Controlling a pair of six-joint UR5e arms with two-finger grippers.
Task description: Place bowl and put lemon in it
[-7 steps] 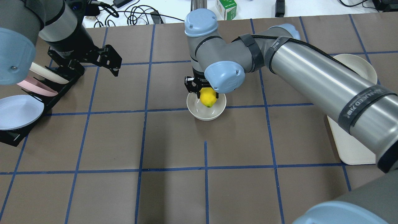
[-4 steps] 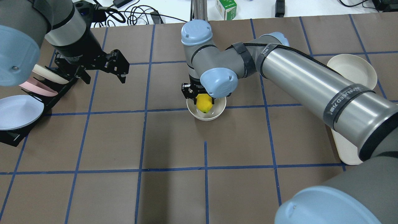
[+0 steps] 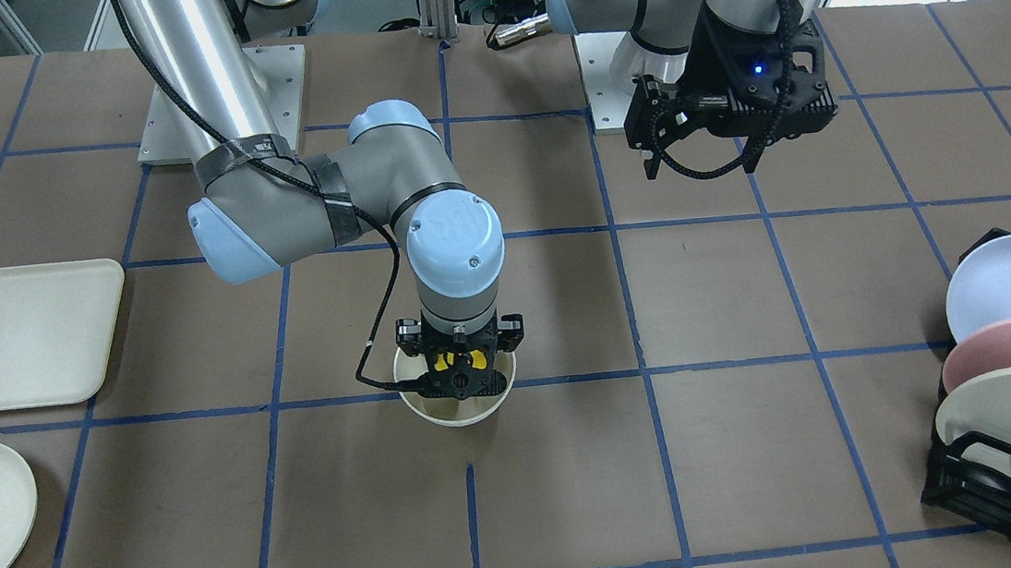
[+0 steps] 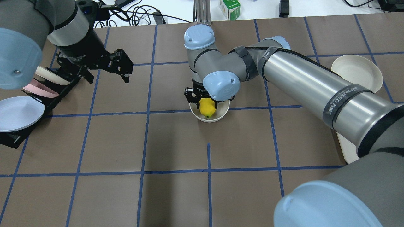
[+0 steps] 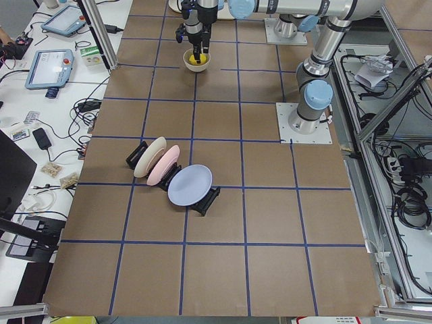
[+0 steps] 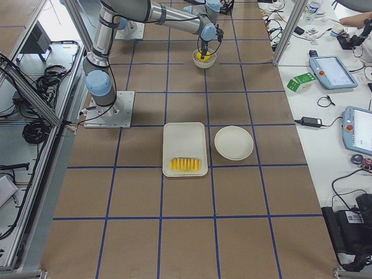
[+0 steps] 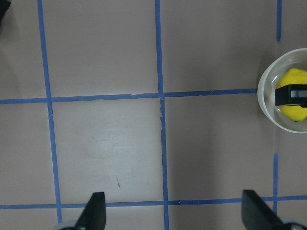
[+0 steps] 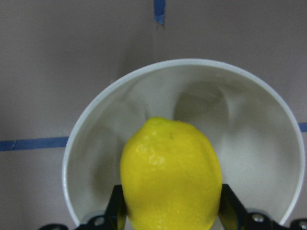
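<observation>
Six viewpoints, all on the bowl (image 4: 221, 112)

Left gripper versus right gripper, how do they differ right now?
The right gripper is shut on the lemon; the left gripper is open and empty. The right's fingers reach inside the bowl; the left hangs over the table. Both point downward.

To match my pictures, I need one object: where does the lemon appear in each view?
Front-facing: lemon near centre, mostly hidden.
Overhead: lemon slightly above centre.
Exterior left: lemon at top, left of centre, tiny.
Exterior right: lemon at top centre, tiny.
Left wrist: lemon at right edge.
Right wrist: lemon at bottom centre, large.
Shared landmark: the cream bowl around it.
</observation>
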